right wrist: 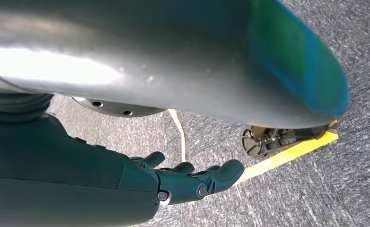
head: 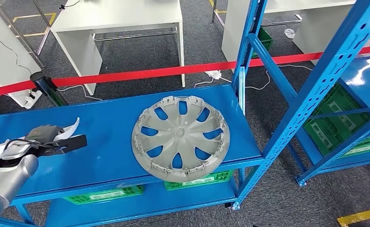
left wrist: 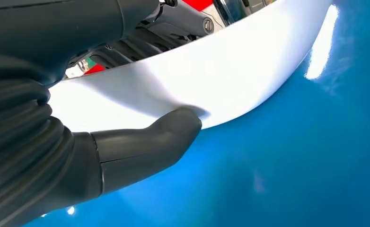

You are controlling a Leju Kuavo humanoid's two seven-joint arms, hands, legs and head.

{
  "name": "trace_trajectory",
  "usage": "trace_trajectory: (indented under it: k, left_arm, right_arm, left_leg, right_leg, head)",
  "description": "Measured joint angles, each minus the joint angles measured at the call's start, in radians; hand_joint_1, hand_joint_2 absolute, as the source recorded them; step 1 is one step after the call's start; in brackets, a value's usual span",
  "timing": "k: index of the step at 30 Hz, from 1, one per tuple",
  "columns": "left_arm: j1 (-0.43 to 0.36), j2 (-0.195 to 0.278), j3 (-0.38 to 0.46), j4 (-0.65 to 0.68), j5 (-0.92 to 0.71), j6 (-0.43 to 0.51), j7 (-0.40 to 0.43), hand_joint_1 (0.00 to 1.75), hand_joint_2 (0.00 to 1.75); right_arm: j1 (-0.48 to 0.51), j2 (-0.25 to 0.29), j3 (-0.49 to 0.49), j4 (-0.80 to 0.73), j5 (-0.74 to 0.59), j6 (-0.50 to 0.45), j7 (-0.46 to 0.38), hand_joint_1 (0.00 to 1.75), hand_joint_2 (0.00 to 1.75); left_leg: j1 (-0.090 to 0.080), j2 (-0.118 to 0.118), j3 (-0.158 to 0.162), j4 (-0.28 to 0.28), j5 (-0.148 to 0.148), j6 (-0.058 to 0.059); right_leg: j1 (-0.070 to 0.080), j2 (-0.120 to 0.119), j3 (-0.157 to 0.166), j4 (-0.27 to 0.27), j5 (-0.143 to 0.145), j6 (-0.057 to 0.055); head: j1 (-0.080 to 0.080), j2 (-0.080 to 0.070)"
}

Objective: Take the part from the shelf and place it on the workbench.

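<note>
An industrial workshop or warehouse floor: blue steel shelving [head: 311,90] with perforated uprights, green plastic crates [head: 337,120] on the lower levels, grey carpet marked with yellow tape [head: 360,216], a red barrier belt [head: 140,74], and white workbenches [head: 117,19] behind.

The blue shelf deck [head: 102,127] lies bare between the left hand [head: 55,137] and the grey wheel cover [head: 180,138], leaving an open lane toward the cover's left rim. The cover overhangs the deck's front edge, so its near rim stands free over the gap. Right of the cover, the blue upright post [head: 315,90] and its diagonal braces close that side. Behind the cover, a red barrier tape [head: 140,74] crosses above the deck's far edge.
</note>
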Motion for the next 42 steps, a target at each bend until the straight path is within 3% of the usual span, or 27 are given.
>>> trace_trajectory:
  k: [20, 24, 30, 33, 36, 39, 42]
  left_arm:
    - [-0.001, -0.03, 0.043, 0.013, -0.03, 0.015, -0.023, 1.75, 1.75]
    - [0.012, -0.057, 0.055, 0.011, -0.039, 0.086, -0.046, 1.75, 1.75]
    - [0.03, -0.125, 0.114, -0.02, 0.067, 0.159, -0.152, 1.75, 1.75]
    - [0.045, -0.163, 0.158, -0.062, 0.203, 0.159, -0.258, 1.75, 1.75]
    - [0.083, -0.226, 0.227, -0.2, 0.506, 0.118, -0.368, 1.75, 1.75]
    - [0.126, -0.289, 0.267, -0.414, 0.807, 0.067, -0.38, 1.75, 1.75]
    - [0.151, -0.33, 0.271, -0.618, 0.91, 0.115, -0.332, 1.75, 1.75]
  right_arm:
    - [0.0, 0.0, 0.0, 0.0, -0.002, -0.002, 0.003, 0.0, 0.0]
    - [0.0, 0.0, 0.0, 0.0, -0.005, -0.003, -0.001, 0.0, 0.0]
    - [0.0, 0.001, 0.0, 0.0, -0.007, -0.004, -0.004, 0.0, 0.0]
    - [0.002, 0.001, 0.0, 0.0, -0.008, -0.004, -0.005, 0.0, 0.0]
    - [0.002, 0.001, 0.0, 0.0, -0.007, -0.003, -0.012, 0.0, 0.0]
    - [0.002, 0.001, 0.0, 0.0, -0.006, -0.003, -0.023, 0.0, 0.0]
    - [0.004, 0.0, 0.0, 0.0, -0.007, -0.004, -0.026, 0.0, 0.0]
  left_leg:
    - [0.0, 0.0, 0.002, 0.0, 0.0, 0.001]
    - [0.0, -0.001, 0.002, 0.0, 0.0, 0.001]
    - [0.0, -0.001, 0.003, 0.0, -0.001, 0.002]
    - [-0.001, -0.002, 0.004, 0.0, -0.001, 0.002]
    - [-0.002, -0.004, 0.004, 0.0, -0.001, 0.002]
    - [-0.002, -0.002, 0.002, 0.001, -0.002, 0.004]
    - [-0.002, 0.002, 0.003, 0.001, -0.005, 0.008]
  right_leg:
    - [0.0, -0.001, 0.003, 0.0, -0.001, 0.001]
    - [-0.001, -0.001, 0.003, 0.0, -0.001, 0.002]
    - [-0.003, -0.002, 0.004, 0.0, -0.002, 0.003]
    - [-0.003, -0.002, 0.004, 0.0, -0.002, 0.003]
    - [-0.003, -0.004, 0.004, 0.0, -0.002, 0.004]
    - [-0.004, -0.002, 0.004, 0.0, -0.002, 0.004]
    - [-0.005, 0.002, 0.003, 0.0, -0.003, 0.006]
  head:
    - [0.0, 0.0]
    - [0.0, 0.0]
    - [0.0, 0.0]
    - [0.0, 0.0]
    - [0.0, 0.0]
    - [0.0, 0.0]
    - [0.0, 0.0]
